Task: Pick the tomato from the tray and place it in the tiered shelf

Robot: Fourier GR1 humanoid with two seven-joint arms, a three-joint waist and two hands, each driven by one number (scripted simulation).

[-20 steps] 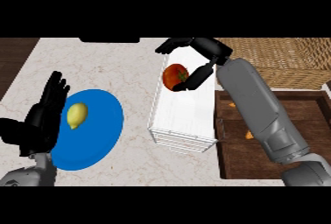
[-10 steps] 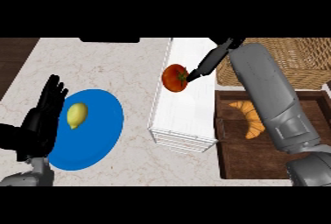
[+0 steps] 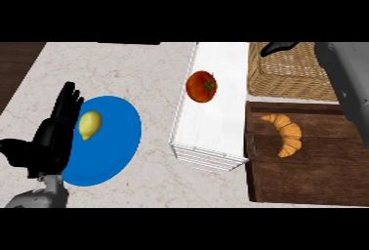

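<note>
**While the tomato lies on the shelf, both hands are off it**

Where the view comes nearest, well left of the shelf (image 3: 216, 128), the left hand (image 3: 47, 141) rests open. Its fingers (image 3: 66, 105) are straight and pressed side by side, pointing away, with the thumb out to the left. It holds nothing.

Between that hand and the shelf, a blue plate (image 3: 115, 149) lies on the counter (image 3: 122, 68). A lemon (image 3: 89, 125) sits on the part of the plate farthest from the shelf.

Just right of the shelf is a dark wooden tray (image 3: 310, 178), which appears to touch the shelf's side. A croissant (image 3: 283, 133) lies on the tray.

The tomato (image 3: 201, 86) lies on the shelf's white top, in its far half and close to its left edge. Nothing touches the tomato.

Farther off, right of the shelf's far end, stands a wicker basket (image 3: 284, 73). Over the basket's far rim a small part of the right hand (image 3: 279, 47) shows, well apart from the tomato. Whether that hand is spread or closed cannot be told. Its grey forearm (image 3: 349, 80) runs down the view's right edge.
</note>
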